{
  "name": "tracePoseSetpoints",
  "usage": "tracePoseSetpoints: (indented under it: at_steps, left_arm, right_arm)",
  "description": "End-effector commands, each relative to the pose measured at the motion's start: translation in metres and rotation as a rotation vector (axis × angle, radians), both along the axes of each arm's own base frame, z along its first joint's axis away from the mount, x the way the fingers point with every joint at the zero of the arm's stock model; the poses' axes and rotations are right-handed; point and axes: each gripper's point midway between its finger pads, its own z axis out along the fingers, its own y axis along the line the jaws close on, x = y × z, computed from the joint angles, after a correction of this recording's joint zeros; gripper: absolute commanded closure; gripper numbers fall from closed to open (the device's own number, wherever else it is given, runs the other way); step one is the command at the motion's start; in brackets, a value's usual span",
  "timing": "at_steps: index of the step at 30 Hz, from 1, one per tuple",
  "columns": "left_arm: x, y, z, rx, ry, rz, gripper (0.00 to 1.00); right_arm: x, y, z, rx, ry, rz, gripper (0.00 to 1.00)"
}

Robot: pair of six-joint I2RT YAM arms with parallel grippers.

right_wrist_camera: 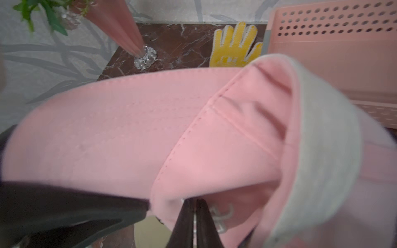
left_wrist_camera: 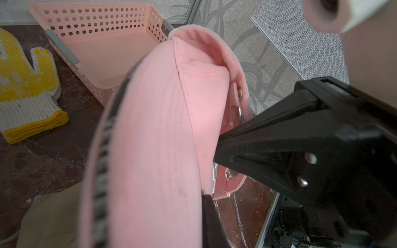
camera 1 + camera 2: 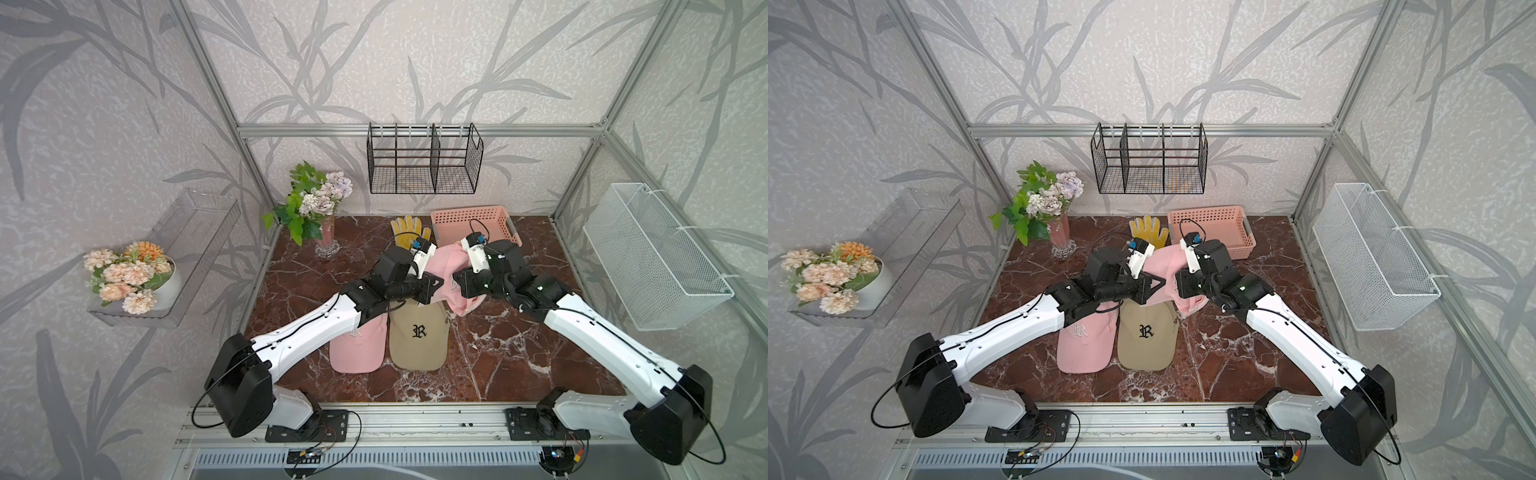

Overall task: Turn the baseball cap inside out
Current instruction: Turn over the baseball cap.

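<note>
- Both arms reach in from the front rail and meet over the middle of the table [image 3: 498, 353], wrists nearly nose to nose.
- Closest to the front edge, two caps lie flat and side by side, touching: a second pink cap [image 3: 357, 349], partly under the left arm, and a tan cap [image 3: 419, 332] with a black letter R, both brims pointing to the front edge.
- Just behind them the pink baseball cap [image 3: 446, 266] hangs lifted off the marble, strung between the two grippers, in front of the pink basket [image 3: 469, 210].
- The left gripper [image 3: 435, 286] has its jaws pinched tight on one side of that cap.
- The right gripper [image 1: 194, 203] has its jaws pressed together on the cap's fabric from the opposite side; the right wrist view shows the two black tips side by side with pink cloth between them.
- Up close, the cap shows rows of stitching on the brim, a pale grey band along the crown's edge, and a metal buckle on the rear strap.
- A yellow glove [image 3: 409, 232] lies flat near the back edge, just beside the basket.
- A vase of flowers [image 3: 324, 237] stands near the back left corner.
</note>
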Motion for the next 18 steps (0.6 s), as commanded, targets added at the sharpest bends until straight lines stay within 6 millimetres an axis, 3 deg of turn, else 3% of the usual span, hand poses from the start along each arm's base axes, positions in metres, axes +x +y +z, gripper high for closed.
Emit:
tracePoseSetpoints:
  at_steps: [1, 5, 11, 18]
  left_arm:
    - [-0.004, -0.004, 0.036, -0.079, -0.053, -0.024, 1.0]
    - [-0.006, -0.003, 0.04, -0.09, -0.058, -0.03, 1.0]
    - [-0.016, -0.008, 0.048, -0.117, -0.063, -0.099, 1.0]
    - [-0.033, -0.008, 0.066, -0.243, -0.076, -0.214, 1.0]
  right_arm:
    - [0.016, -0.044, -0.002, -0.144, -0.036, -0.239, 0.9]
    - [0.018, -0.077, -0.013, -0.255, -0.037, -0.364, 0.89]
    - [0.02, -0.104, -0.031, -0.26, 0.005, -0.435, 0.88]
    - [0.025, -0.092, -0.053, -0.021, 0.054, -0.291, 0.85]
